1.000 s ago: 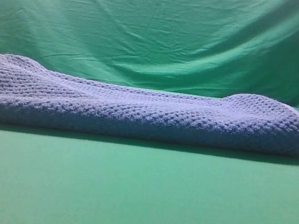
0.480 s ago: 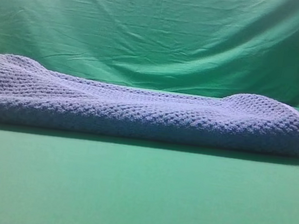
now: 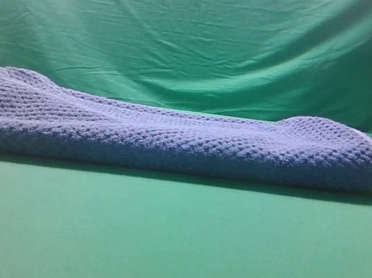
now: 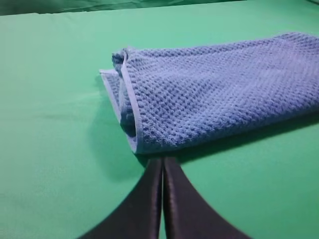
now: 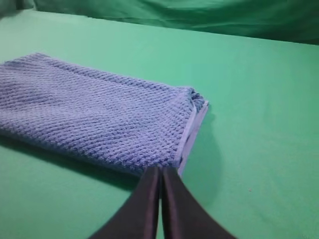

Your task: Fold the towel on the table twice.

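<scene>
Two hands, both clenched on nothing, sit just short of the towel (image 3: 172, 137) — one at each of its short ends. Your left hand (image 4: 162, 167) has its black fingertips pressed together just off the towel's hemmed corner; your right hand (image 5: 160, 174) mirrors it at the opposite corner, tips meeting with no cloth between them. The towel lies flat on the green tabletop (image 3: 173, 246) as a long, low band, well in front of the wrinkled backdrop cloth (image 3: 198, 39). At the end nearest the left hand, stacked layers show beside the pale hem (image 4: 130, 104) — you can judge at least one fold done. Whether the second is also in, the pictures do not settle: the layers are too bunched to count. If only one is made, you have the end-to-end fold left, and neither hand yet has a grip to start it.
</scene>
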Robot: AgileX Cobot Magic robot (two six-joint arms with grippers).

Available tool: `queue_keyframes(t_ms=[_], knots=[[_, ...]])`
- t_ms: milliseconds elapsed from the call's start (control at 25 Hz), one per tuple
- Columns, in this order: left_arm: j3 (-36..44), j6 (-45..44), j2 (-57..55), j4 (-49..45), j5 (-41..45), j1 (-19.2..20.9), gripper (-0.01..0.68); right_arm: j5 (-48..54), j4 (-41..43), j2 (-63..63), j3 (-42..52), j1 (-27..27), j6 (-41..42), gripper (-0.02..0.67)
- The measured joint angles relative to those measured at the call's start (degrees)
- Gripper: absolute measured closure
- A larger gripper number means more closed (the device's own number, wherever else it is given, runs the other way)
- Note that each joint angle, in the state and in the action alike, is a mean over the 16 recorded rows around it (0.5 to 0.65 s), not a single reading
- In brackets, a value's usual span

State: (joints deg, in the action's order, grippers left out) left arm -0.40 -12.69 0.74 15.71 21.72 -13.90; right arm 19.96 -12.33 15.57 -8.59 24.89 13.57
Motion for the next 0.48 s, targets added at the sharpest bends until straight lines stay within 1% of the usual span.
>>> queue_keyframes(t_ms=[240,480], knots=[[1.17,0.02,0.00,-1.01,-1.57,0.00,0.673,-7.36,0.13,0.15,6.42,0.00,0.00,0.649],[1.21,0.02,0.00,-2.24,-1.89,0.00,0.673,-8.43,0.01,0.19,9.50,0.00,0.00,0.649]])
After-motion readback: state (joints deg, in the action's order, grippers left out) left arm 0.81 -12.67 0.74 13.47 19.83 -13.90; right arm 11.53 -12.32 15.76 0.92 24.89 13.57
